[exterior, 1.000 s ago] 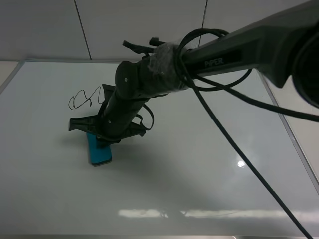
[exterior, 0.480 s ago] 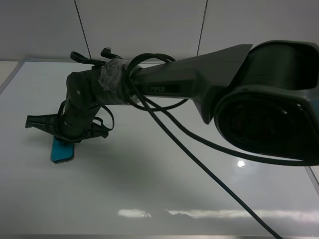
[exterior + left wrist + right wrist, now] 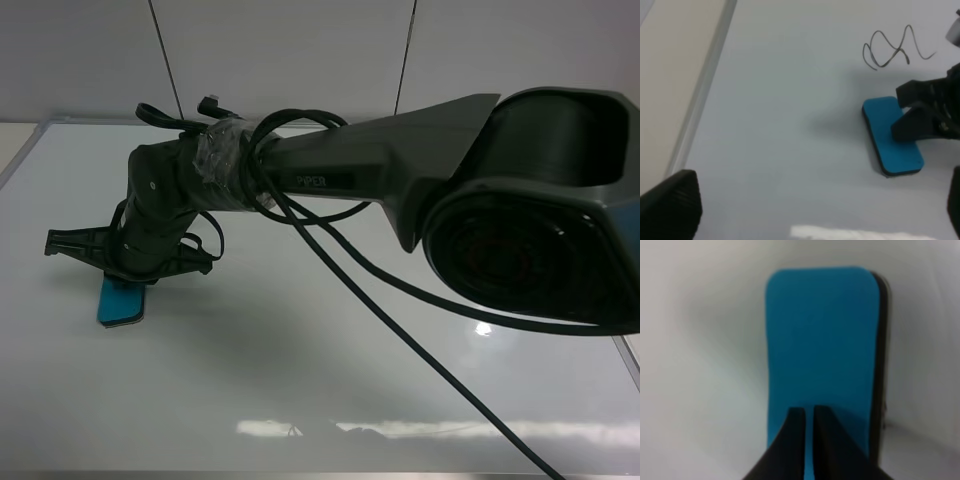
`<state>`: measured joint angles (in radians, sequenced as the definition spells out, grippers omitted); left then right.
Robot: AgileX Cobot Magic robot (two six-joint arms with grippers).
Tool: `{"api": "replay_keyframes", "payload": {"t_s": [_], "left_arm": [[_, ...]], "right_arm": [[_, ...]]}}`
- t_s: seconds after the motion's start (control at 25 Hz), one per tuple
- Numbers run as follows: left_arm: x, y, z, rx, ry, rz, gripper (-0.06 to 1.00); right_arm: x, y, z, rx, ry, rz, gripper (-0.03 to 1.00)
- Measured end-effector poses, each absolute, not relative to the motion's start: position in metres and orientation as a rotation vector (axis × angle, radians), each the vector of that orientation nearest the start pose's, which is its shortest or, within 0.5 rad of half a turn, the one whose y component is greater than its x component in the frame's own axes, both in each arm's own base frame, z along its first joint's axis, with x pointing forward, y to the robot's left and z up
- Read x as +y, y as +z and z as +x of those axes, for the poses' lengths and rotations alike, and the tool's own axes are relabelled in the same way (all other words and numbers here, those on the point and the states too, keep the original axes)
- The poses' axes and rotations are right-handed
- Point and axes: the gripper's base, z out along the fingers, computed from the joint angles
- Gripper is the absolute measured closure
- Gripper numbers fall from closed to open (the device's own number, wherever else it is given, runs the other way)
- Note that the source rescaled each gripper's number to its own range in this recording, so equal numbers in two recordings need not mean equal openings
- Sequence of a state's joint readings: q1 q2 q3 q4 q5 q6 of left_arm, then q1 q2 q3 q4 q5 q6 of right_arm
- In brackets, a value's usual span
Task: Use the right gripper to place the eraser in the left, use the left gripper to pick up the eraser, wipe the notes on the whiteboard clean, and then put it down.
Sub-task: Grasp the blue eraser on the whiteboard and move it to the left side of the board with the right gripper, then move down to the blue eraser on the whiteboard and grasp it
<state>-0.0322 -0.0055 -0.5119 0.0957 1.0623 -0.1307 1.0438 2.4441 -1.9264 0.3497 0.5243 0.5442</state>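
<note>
The teal-blue eraser [image 3: 120, 301] lies flat on the whiteboard [image 3: 330, 380] near its left side. My right gripper [image 3: 132, 276] reaches across from the right on the "PIPER" arm and sits over the eraser's far end, fingers shut together with their tips on its top face. The right wrist view shows the eraser [image 3: 822, 340] just past the shut fingertips [image 3: 795, 440]. In the left wrist view the eraser [image 3: 892, 135] lies just below the notes [image 3: 895, 47], a black scribble. My left gripper [image 3: 812, 210] hangs open above bare board, well apart from the eraser. The arm hides the notes in the high view.
The board's silver frame [image 3: 705, 90] runs along the left, with a beige surface [image 3: 670, 75] beyond it. The thick right arm [image 3: 400, 170] and its looping black cables [image 3: 400, 320] span the board's middle. A grey panelled wall [image 3: 280, 50] stands behind.
The right gripper has swung left across the board and the eraser has slid left with it, from beside the notes toward the left side. In the last half second it barely moved.
</note>
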Motion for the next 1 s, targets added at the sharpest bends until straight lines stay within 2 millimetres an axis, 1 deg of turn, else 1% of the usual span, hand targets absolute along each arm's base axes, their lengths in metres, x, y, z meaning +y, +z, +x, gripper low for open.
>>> {"api": "replay_keyframes", "payload": {"t_s": [0.12,0.2,0.24,0.32,0.4,0.44,0.52,0.6,0.64,0.72,0.88,1.0], "left_arm": [[0.008,0.281,-0.007,2.022,0.011,-0.105,-0.06],[0.008,0.281,-0.007,2.022,0.011,-0.105,-0.06],[0.008,0.281,-0.007,2.022,0.011,-0.105,-0.06],[0.008,0.281,-0.007,2.022,0.011,-0.105,-0.06],[0.008,0.281,-0.007,2.022,0.011,-0.105,-0.06],[0.008,0.281,-0.007,2.022,0.011,-0.105,-0.06],[0.008,0.281,-0.007,2.022,0.011,-0.105,-0.06],[0.008,0.281,-0.007,2.022,0.011,-0.105,-0.06],[0.008,0.281,-0.007,2.022,0.011,-0.105,-0.06],[0.008,0.281,-0.007,2.022,0.011,-0.105,-0.06],[0.008,0.281,-0.007,2.022,0.011,-0.105,-0.06],[0.008,0.281,-0.007,2.022,0.011,-0.105,-0.06]], "right_arm": [[0.469,0.131,0.256,2.690,0.917,-0.368,0.96],[0.469,0.146,0.257,2.634,0.937,-0.391,0.93],[0.469,0.155,0.257,2.610,0.945,-0.407,0.90],[0.467,0.169,0.257,2.564,0.938,-0.455,0.81],[0.465,0.184,0.258,2.500,0.917,-0.537,0.64],[0.464,0.193,0.258,2.461,0.904,-0.585,0.51],[0.460,0.209,0.257,2.383,0.865,-0.689,0.19],[0.456,0.220,0.258,2.304,0.785,-0.818,0.05],[0.454,0.225,0.257,2.276,0.758,-0.862,0.02],[0.452,0.228,0.256,2.267,0.725,-0.908,-0.01],[0.448,0.226,0.254,2.308,0.685,-0.946,-0.03],[0.444,0.227,0.252,2.321,0.629,-1.011,-0.03]]}}
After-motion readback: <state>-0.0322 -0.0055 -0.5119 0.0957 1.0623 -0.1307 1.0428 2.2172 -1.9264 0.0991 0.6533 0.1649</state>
